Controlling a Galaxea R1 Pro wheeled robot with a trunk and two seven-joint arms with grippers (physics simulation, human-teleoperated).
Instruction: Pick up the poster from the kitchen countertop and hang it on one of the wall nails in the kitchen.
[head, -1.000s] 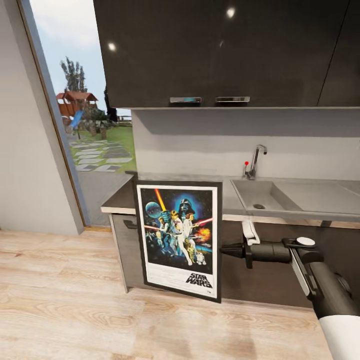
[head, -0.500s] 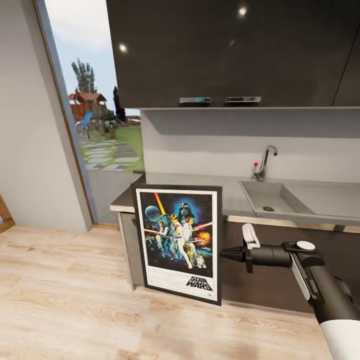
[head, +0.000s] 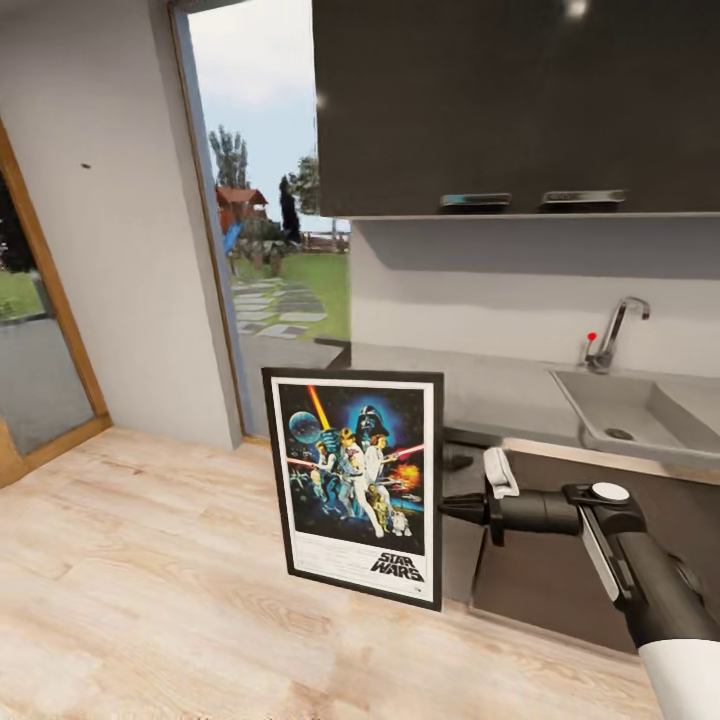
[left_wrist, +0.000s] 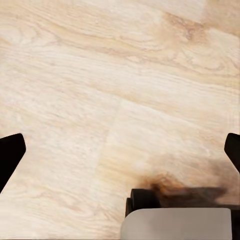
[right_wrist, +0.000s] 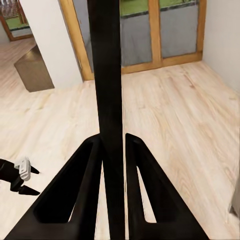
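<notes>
Gripping right edge of upright black-framed Star Wars poster, right tool clenched on frame; in right wrist view, fingers pinch black frame edge. Poster held upright in air over light wooden floor, in front of kitchen counter with grey sink. Tiny dark wall nail on pale grey wall, upper left. Left tool released, fingertips wide apart above floor.

Head camera is looking forward and down from standing height at the kitchen counter at 2 o'clock. Left wrist camera is facing straight down, close over the wood floor. Right wrist camera is looking edge-on along the poster; all three are sharing the floor.
</notes>
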